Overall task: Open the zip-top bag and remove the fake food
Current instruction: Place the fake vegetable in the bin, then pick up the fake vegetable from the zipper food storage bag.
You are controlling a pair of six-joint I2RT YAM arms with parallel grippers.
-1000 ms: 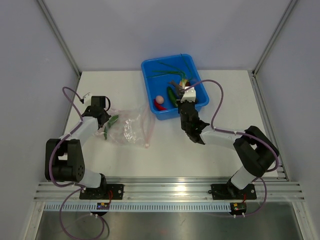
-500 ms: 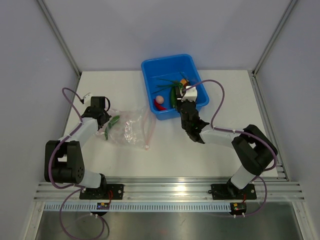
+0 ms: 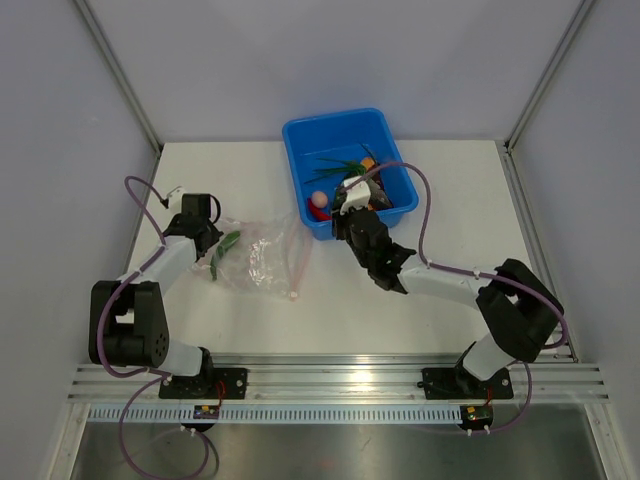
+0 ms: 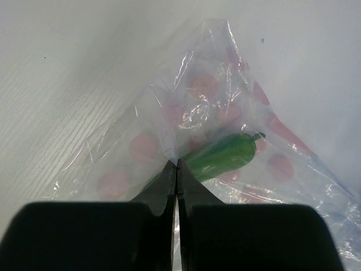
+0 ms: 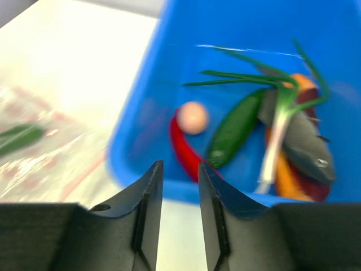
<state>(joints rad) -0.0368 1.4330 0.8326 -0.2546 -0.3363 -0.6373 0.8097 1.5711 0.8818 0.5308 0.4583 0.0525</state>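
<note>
The clear zip-top bag [image 3: 262, 255] lies flat left of centre, its pinkish zip strip [image 3: 300, 262] toward the middle. One green chilli [image 4: 225, 155] is still inside it. My left gripper [image 4: 177, 164] is shut on a fold of the bag's plastic right beside that chilli. My right gripper [image 5: 180, 166] hovers over the near left corner of the blue tub [image 3: 300, 130], open with nothing between its fingers. In the tub lie fake food: a pink egg [image 5: 193, 117], a red chilli [image 5: 185, 151], a green chilli [image 5: 234, 132], a green onion [image 5: 275, 144] and a grey fish [image 5: 302, 138].
The tub stands at the back of the white table [image 3: 450, 200], against the rear wall. Metal frame posts rise at both back corners. The right arm's cable [image 3: 425, 215] loops beside the tub's right side.
My right gripper opened and let the green onion drop into the tub, then swung left to the tub's near left corner. The left gripper and the bag have not moved.
</note>
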